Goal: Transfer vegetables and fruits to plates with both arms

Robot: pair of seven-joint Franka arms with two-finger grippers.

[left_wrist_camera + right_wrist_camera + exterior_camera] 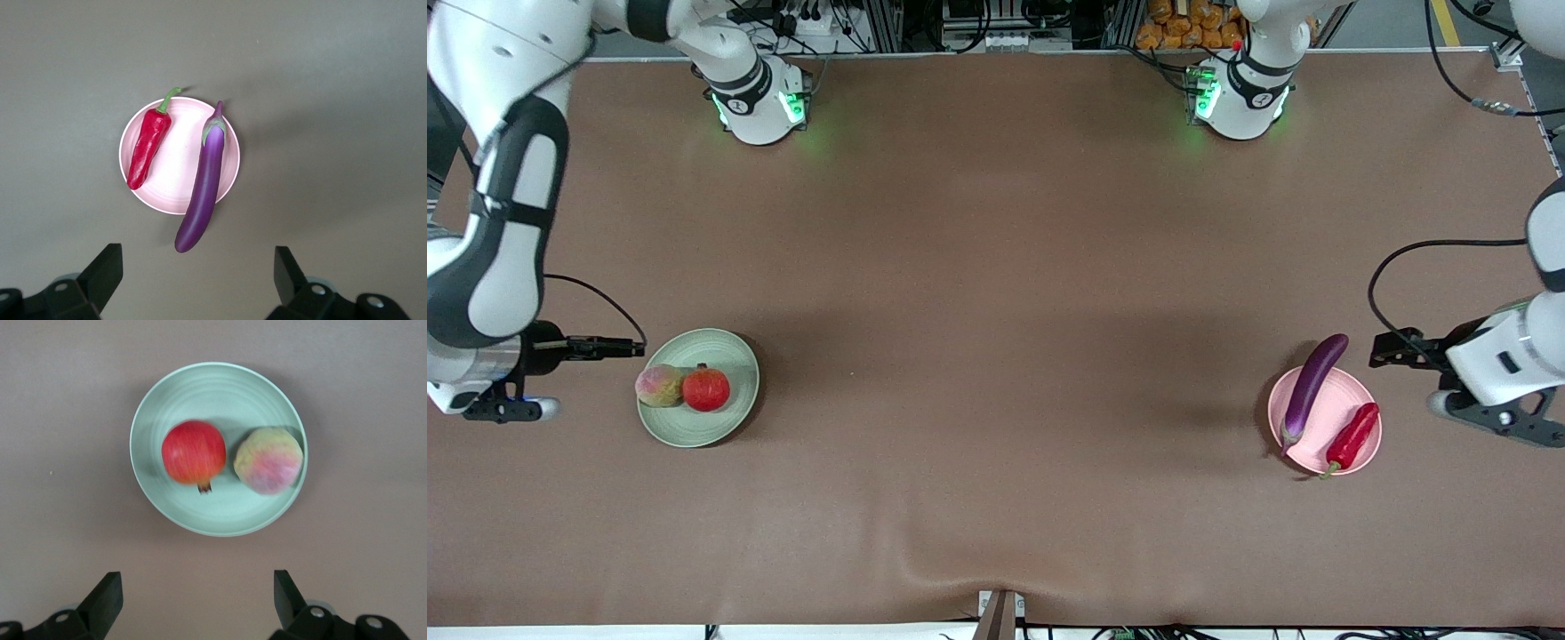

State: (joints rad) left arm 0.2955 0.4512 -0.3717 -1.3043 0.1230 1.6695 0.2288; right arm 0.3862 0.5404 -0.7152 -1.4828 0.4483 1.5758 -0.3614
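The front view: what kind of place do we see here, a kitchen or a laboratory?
Probably a robotics laboratory, not a kitchen: two white arms bolted to a brown-covered table, loose cables and metal framing along its edge, and glossy produce on a green plate and a pink plate.

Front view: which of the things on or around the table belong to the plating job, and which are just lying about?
Job:
- green plate holding peach and red fruit
- pink plate holding eggplant and chili pepper
- left hand, open, beside the pink plate
- right hand, open, beside the green plate

Lying about:
- orange items past the table edge near the bases
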